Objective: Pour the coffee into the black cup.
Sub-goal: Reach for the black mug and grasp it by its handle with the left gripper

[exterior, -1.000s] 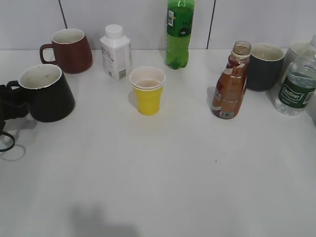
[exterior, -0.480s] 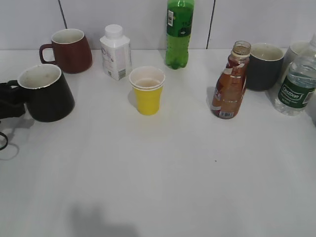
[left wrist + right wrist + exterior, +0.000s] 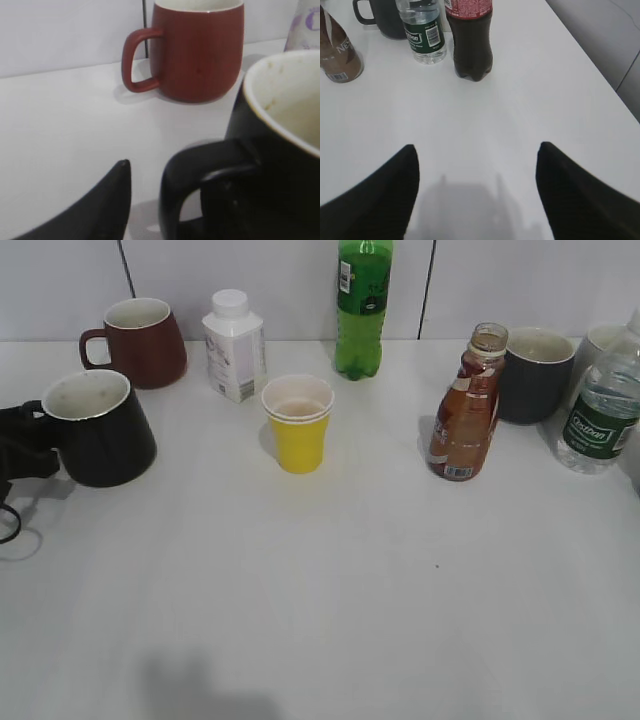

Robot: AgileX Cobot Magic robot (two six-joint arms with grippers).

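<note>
My left hand (image 3: 18, 440) sits low at the far left edge of the counter, reaching in sideways. From its wrist I see just one dark finger (image 3: 95, 210), so whether this hand is clamped I can't tell. My right hand (image 3: 476, 192) hovers above the counter with both fingers spread wide apart, holding nothing; it is out of the exterior view.
</note>
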